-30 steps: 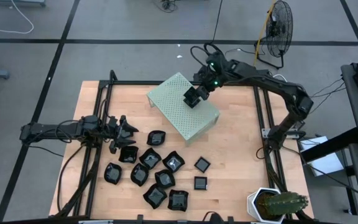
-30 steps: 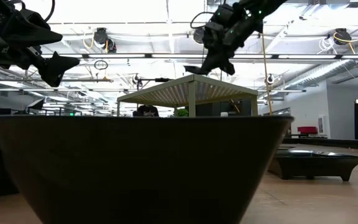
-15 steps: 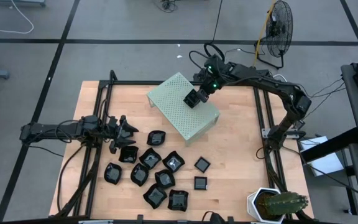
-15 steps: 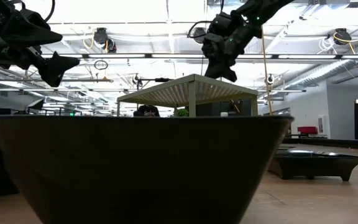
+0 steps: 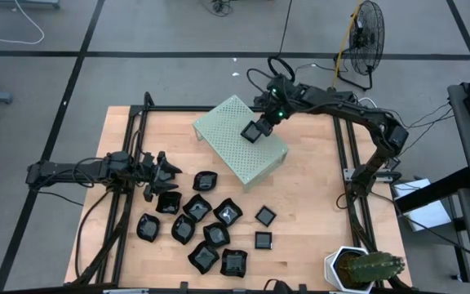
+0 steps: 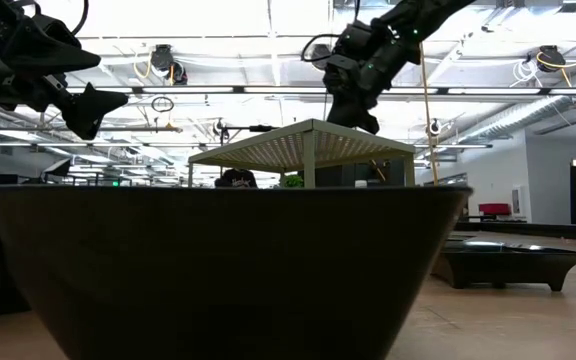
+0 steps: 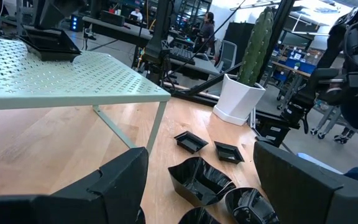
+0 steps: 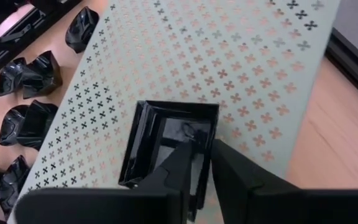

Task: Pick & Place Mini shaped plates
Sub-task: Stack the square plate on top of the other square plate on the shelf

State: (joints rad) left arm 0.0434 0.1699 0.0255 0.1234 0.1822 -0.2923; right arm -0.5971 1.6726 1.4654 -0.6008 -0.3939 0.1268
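Plate [image 8: 169, 146], square, glossy black, is lying on the perforated pale green stand [image 5: 239, 139]; right hand [image 8: 204, 163] is straddling its rim, fingers narrowly apart.

- The perforated stand [image 5: 241, 140] sits upright at the back middle of the table [image 5: 317, 204].
- One small square plate [image 8: 169, 149] lies on top of the stand, toward its right side.
- The right gripper [image 5: 257, 129] is directly over that plate.
- The other mini plates [image 5: 205, 233] lie clustered on the table in front of the stand, toward the left; two small squares [image 5: 264, 228] sit apart on the cluster's right.
- The left gripper [image 5: 166, 170] hovers at the cluster's back left edge.
- A potted cactus [image 5: 364, 268] stands at the front right corner.
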